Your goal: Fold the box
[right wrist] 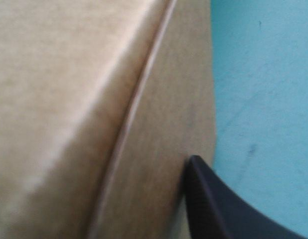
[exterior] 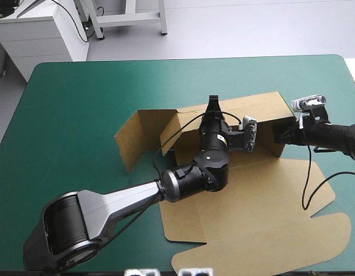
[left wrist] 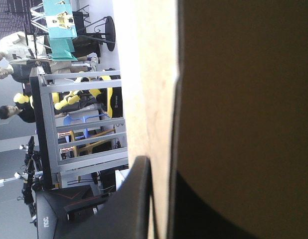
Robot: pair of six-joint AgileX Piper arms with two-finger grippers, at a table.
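The brown box [exterior: 252, 195] lies mid-table with its back wall [exterior: 252, 106] raised and its lid flat toward the front. My left gripper [exterior: 213, 105] sits over the top edge of that back wall. In the left wrist view the board [left wrist: 154, 74] runs edge-on between the black fingers [left wrist: 136, 199], which are closed onto it. My right gripper [exterior: 279, 136] is at the box's right end wall. In the right wrist view one black finger [right wrist: 219, 209] presses the outer face of the board [right wrist: 69, 99]; the other finger is hidden behind it.
A side flap [exterior: 131, 144] stands out at the box's left end. The flat lid panel [exterior: 269, 241] reaches close to the table's front edge. Bare teal-green cover [exterior: 80, 115] spreads to the left and beyond the box.
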